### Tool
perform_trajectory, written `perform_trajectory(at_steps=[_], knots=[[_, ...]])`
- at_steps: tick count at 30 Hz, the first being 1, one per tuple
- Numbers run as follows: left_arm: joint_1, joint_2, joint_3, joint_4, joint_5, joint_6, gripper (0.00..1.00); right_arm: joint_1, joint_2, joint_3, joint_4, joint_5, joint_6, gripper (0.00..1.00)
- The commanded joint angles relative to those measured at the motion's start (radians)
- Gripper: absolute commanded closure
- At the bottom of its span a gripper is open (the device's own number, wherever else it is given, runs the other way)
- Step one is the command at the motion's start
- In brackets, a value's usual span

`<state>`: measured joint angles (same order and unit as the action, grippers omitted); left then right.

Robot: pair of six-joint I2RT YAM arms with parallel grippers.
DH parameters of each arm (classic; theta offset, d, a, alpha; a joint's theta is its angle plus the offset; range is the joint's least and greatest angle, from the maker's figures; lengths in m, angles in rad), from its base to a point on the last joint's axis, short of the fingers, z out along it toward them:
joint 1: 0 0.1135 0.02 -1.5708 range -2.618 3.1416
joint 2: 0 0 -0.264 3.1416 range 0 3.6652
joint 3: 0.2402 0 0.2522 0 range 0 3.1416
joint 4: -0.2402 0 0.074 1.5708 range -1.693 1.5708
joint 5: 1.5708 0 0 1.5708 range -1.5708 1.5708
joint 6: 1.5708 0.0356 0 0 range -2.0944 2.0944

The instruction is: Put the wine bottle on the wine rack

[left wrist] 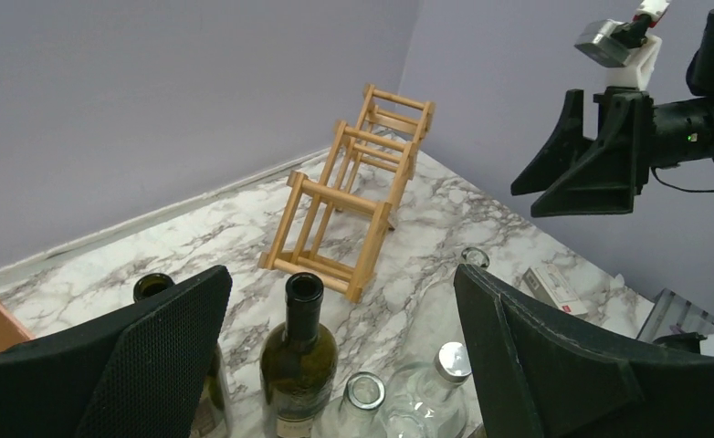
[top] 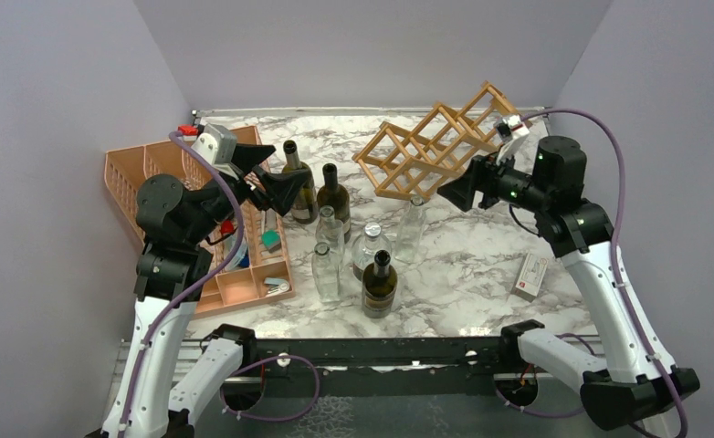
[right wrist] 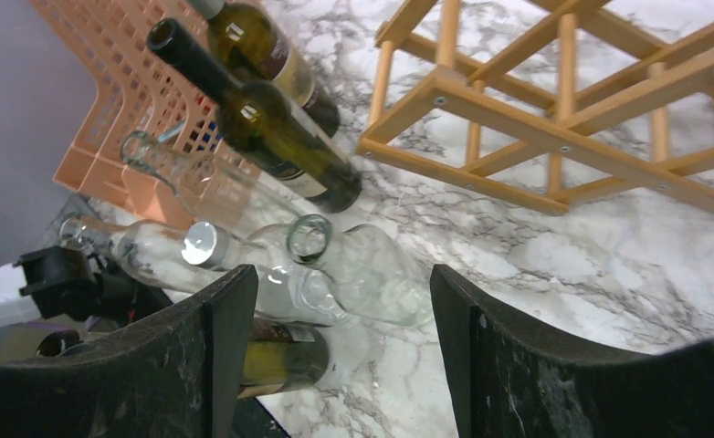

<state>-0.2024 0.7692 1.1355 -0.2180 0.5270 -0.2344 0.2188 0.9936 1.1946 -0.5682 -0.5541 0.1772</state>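
The light wooden lattice wine rack (top: 435,141) stands at the back of the marble table, also in the left wrist view (left wrist: 353,210) and the right wrist view (right wrist: 554,119). Three dark green wine bottles stand upright: two at the back (top: 299,182) (top: 333,196) and one at the front (top: 380,283). My left gripper (top: 276,175) is open and empty, raised beside the back bottles; one of them (left wrist: 300,351) stands below its fingers. My right gripper (top: 458,189) is open and empty, hovering in front of the rack above a clear bottle (right wrist: 372,274).
Several clear glass bottles (top: 329,233) (top: 370,246) (top: 410,228) stand among the dark ones. An orange plastic mesh organizer (top: 152,173) with small items lies at the left. A small white box (top: 531,274) lies at the right. Purple walls enclose the table.
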Motion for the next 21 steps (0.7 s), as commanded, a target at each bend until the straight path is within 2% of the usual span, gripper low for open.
perform_trajectory(at_steps=[1, 4, 7, 10, 15, 21], knots=[[0.007, 0.027, -0.010, 0.094, 0.078, -0.037, 0.01, 0.142, 0.045, 0.039, 0.016, 0.177, -0.010, 0.28], [0.008, 0.036, -0.011, 0.105, 0.088, -0.042, 0.01, 0.262, 0.126, 0.098, -0.033, 0.353, -0.024, 0.28], [0.008, 0.035, -0.015, 0.107, 0.087, -0.039, 0.01, 0.282, 0.175, 0.132, -0.064, 0.441, -0.024, 0.28], [0.008, 0.036, -0.023, 0.108, 0.087, -0.040, 0.01, 0.314, 0.188, 0.123, -0.037, 0.438, -0.040, 0.28], [0.007, 0.061, -0.016, 0.112, 0.076, -0.052, 0.01, 0.371, 0.217, 0.131, -0.045, 0.526, -0.065, 0.28], [0.007, 0.067, -0.034, 0.122, 0.085, -0.056, 0.01, 0.412, 0.222, 0.094, -0.025, 0.509, -0.115, 0.29]])
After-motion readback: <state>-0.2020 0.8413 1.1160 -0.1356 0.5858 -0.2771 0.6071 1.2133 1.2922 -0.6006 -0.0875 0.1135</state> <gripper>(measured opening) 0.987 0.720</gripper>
